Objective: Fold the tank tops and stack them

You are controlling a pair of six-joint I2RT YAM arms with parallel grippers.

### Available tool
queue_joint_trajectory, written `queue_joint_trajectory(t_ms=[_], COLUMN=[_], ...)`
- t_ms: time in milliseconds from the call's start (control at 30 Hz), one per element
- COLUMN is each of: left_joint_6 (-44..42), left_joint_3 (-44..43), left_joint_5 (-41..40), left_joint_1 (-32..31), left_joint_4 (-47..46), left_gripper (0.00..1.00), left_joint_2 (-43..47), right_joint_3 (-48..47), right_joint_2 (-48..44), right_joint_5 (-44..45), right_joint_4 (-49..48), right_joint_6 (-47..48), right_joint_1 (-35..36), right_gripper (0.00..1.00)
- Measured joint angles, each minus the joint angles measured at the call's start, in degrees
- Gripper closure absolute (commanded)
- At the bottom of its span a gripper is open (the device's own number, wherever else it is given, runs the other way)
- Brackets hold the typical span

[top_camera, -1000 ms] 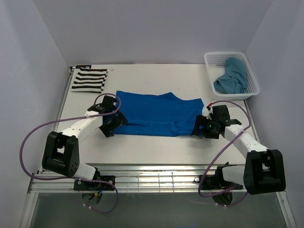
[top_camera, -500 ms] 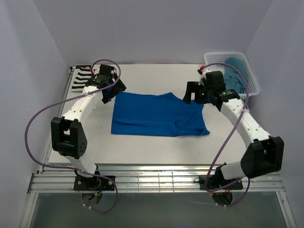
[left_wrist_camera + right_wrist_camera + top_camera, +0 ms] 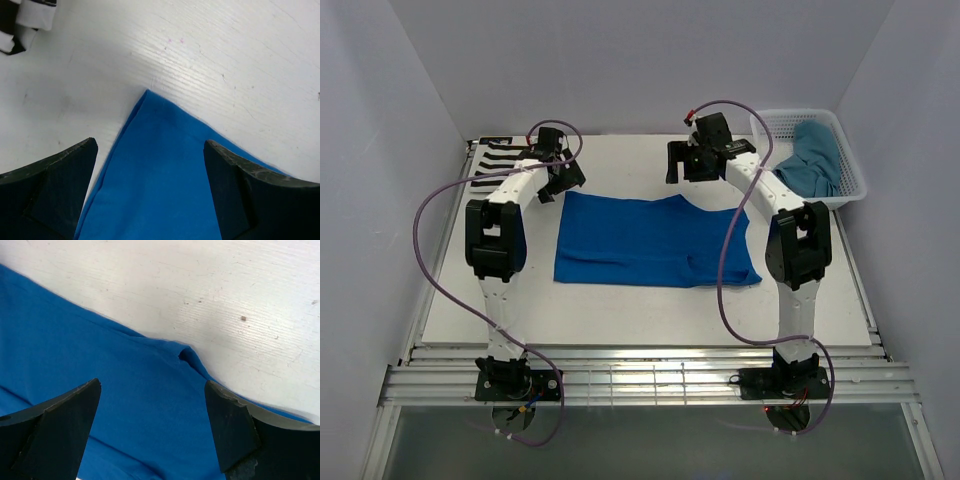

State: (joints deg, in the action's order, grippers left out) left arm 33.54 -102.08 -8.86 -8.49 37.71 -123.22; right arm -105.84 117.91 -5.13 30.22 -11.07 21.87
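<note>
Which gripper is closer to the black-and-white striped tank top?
Left. The left gripper hovers just beside the striped tank top, above the royal blue tank top's far left corner. The right gripper is much farther, above that top's far edge.

Matt cloth top (image 3: 650,245), scuffed table (image 3: 620,312)

left claw (image 3: 150,146) jaws spread, empty | right claw (image 3: 152,385) jaws spread, empty | both extended far forward
</note>
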Motion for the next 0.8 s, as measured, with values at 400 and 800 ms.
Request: queue_joint_trajectory(t_ms=[400,800], left_joint_6=[-2.58,-1.66], left_joint_3=[-4.26,-5.09], left_joint_5=[4.63,5.81], left_joint_1=[1.66,2.45], left_joint_4=[-4.00,-6.60], left_gripper=[0.03,0.50], left_joint_2=[-8.28,-9.73], right_joint_3=[-1.57,0.55], right_joint_2=[5.33,5.77], right_joint_5=[-1.05,-1.05], right_joint_4=[1.33,1.33], right_joint_6=[1.11,2.03], right_joint_1=[0.13,0.13], right_gripper=[0.10,0.10])
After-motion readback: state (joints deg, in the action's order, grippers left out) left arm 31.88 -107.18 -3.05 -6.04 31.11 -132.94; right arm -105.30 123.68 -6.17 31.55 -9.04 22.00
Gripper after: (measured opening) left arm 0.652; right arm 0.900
